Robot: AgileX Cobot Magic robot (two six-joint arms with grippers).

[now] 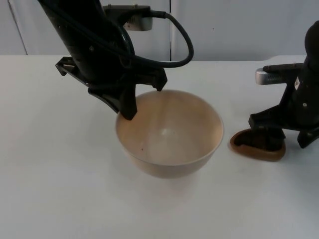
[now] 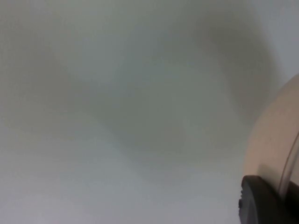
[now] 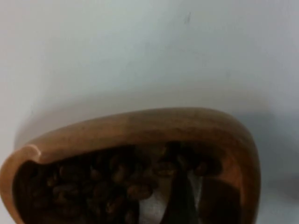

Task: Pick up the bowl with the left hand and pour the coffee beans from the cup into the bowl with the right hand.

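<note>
So the cream bowl point(image 1: 169, 133) is held up nearest, over about the middle of the white table point(image 1: 50, 174), a touch toward 6 o'clock, and it looks empty apart from a tiny dark speck on the inside wall. The left arm point(image 1: 84, 35) comes down steeply from 11 o'clock and its left gripper point(image 1: 144, 102) is right on the bowl's rim at the bowl's 10 o'clock: one black finger point(image 1: 127, 107) runs down over the outside of the rim, the other tip is further along the edge toward 12, so the jaws straddle the wall, clamped on the rim as far as I can make out. The left wrist view is pretty much a haze, just pale table, a slice of the bowl's curved side point(image 2: 275, 140) and a black fingertip point(image 2: 261, 200) pressed up to it. Over at 3 o'clock from the bowl, apart from it, there's the brown wooden cup point(image 1: 259, 147), low and kind of teardrop shaped. The right gripper point(image 1: 266, 134) stands on top of it, arm upright and cut off by the frame edge. In the right wrist view the cup point(image 3: 140, 130) is full of dark coffee beans point(image 3: 103, 182), with one finger point(image 3: 180, 196) dipping inside the rim; the other is hidden, but those jaws aren't closed on the cup wall yet.
</note>
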